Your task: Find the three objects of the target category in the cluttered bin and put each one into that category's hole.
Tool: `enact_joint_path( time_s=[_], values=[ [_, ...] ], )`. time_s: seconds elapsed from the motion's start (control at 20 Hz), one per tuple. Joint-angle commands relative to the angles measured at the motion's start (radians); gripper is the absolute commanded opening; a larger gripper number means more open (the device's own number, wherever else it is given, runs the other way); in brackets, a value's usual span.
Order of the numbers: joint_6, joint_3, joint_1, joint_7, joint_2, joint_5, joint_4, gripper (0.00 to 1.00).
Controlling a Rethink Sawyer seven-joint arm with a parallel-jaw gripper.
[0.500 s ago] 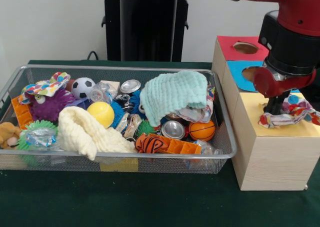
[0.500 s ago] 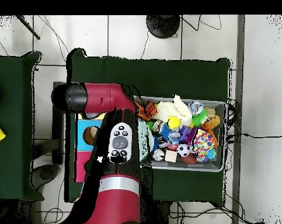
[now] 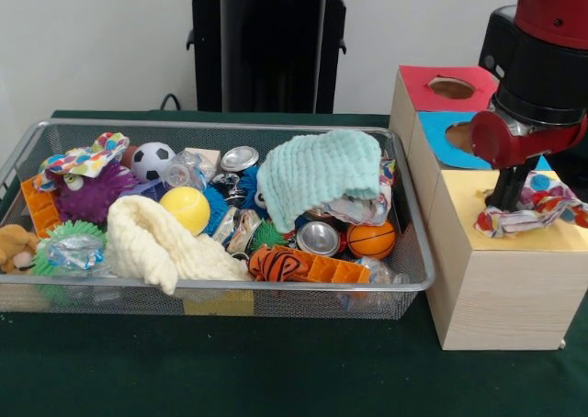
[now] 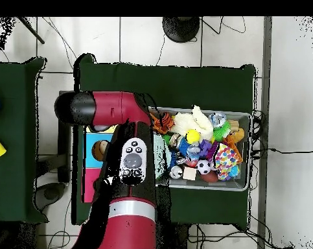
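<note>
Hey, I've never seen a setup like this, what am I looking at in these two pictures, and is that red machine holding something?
It is a red robot arm with a gripper at its end. One picture looks across the table at it; the other looks straight down. On the table sits a wire bin full of toys, balls, cans and cloths, beside three wooden boxes with round holes. The gripper is over the yellow-topped box, where a polka-dot fabric piece lies draped around it. Another dotted piece lies in the bin's corner. The fingertips are hidden.
</note>
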Motion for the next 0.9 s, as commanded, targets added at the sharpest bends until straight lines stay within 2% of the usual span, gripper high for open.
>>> enact_joint_path(
  time_s=[0.05, 0.6, 0.9],
  values=[
    [0.080, 0.042, -0.039, 0.037, -0.041, -0.067, 0.103, 0.00],
    [0.158, 0.069, -0.067, -0.011, -0.115, -0.063, 0.124, 0.00],
    [0.211, 0.087, -0.091, -0.050, -0.140, -0.081, 0.111, 0.00]
  ],
)
